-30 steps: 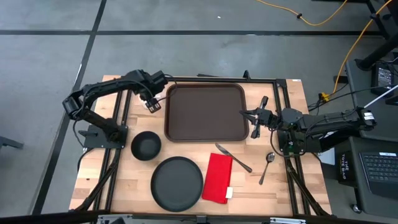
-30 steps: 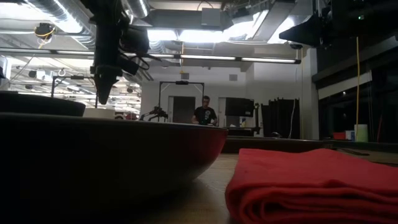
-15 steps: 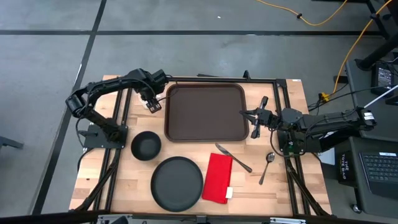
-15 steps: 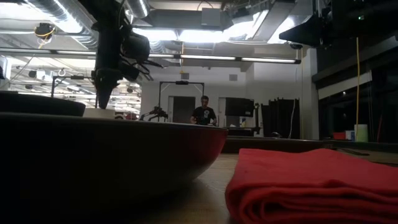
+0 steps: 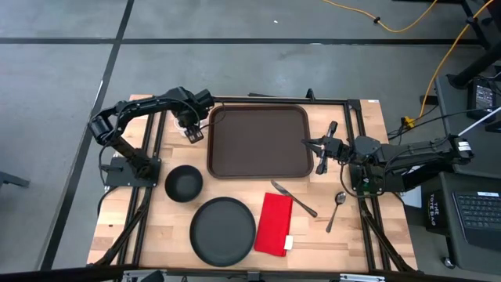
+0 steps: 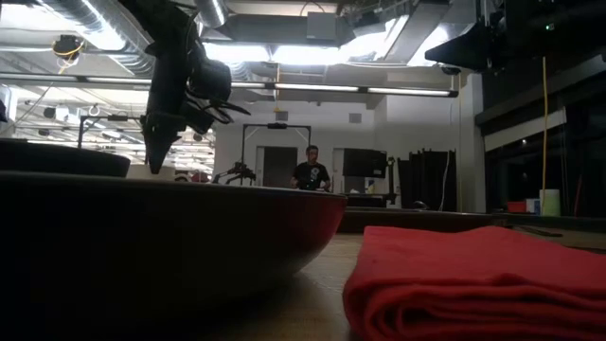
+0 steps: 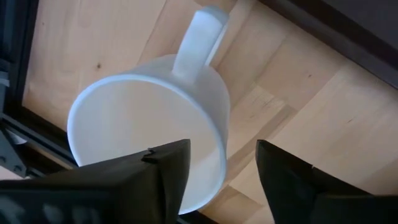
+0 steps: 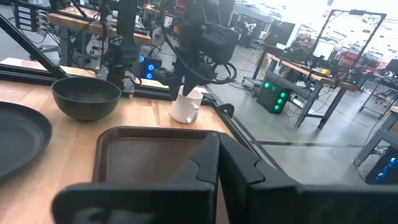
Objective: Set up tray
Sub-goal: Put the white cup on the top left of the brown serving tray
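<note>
A: While the left end effector point(image 5: 190, 130) hung over the white mug point(image 7: 149, 130), fingers spread and straddling the rim, nothing was pinched yet. Mug sat on the tabletop point(image 5: 149, 227) just off the tray's 9 o'clock edge.

B: And the tray point(image 5: 258, 141)?

A: Bare, flat, at 12 o'clock of the tabletop. Black bowl point(image 5: 184, 183) at its 7 o'clock, black plate point(image 5: 223, 229) at 6, red napkin point(image 5: 275, 223) next to the plate, knife point(image 5: 293, 199) and spoon point(image 5: 336, 210) toward 5.

B: Risks?

A: One finger looked set to go inside the mug, one outside. If the close came off-centre, I judged the mug could tip or skate toward the black frame rail point(image 7: 18, 74) right beside it. The smooth wall could slip in a thin pinch too. On the carry, the mug's base could catch the tray's raised rim.

B: Right arm?

A: Right end effector point(image 5: 320, 147) waited at the tray's 3 o'clock edge, fingers closed, holding nothing. It hung well above the rim, so a small nudge there wouldn't shift the tray.
</note>
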